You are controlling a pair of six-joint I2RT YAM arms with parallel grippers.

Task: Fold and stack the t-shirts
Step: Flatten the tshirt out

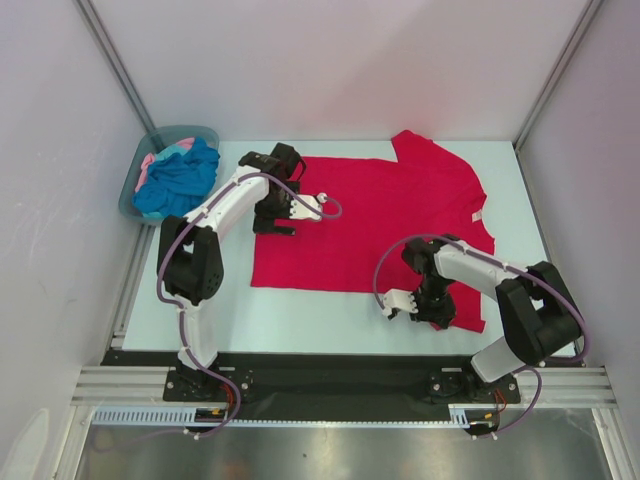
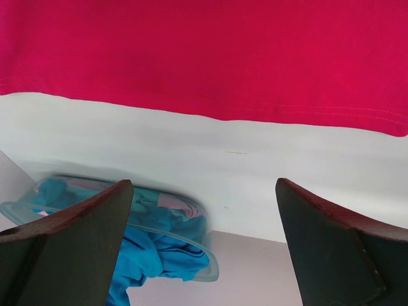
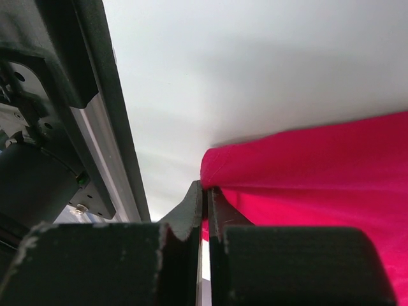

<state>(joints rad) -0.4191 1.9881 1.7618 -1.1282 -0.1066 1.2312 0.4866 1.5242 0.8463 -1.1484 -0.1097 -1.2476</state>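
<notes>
Table (image 1: 330,312) corner: tub (image 1: 181,130) with turquoise t-shirt (image 1: 180,186), pink t-shirt (image 1: 149,166); left pincer (image 2: 204,182) apart, right pincer (image 3: 205,189) tight on crimson t-shirt (image 1: 370,220)

- Spread flat across the middle of the pale flat table (image 1: 300,315): large crimson-red cloth t-shirt (image 1: 370,220), neck toward the right.
- At the far left corner, well apart from that shirt: grey-teal plastic tub (image 1: 131,196).
- In the tub: crumpled turquoise-blue cloth t-shirt (image 1: 180,185) on top, pale pink cloth t-shirt (image 1: 150,162) beneath, toward the far left.
- Above the spread shirt's left edge: left gripper (image 1: 272,215).
- At its near right corner, touching the cloth: right gripper (image 1: 437,318), just behind the grey metal rail (image 1: 350,380).
</notes>
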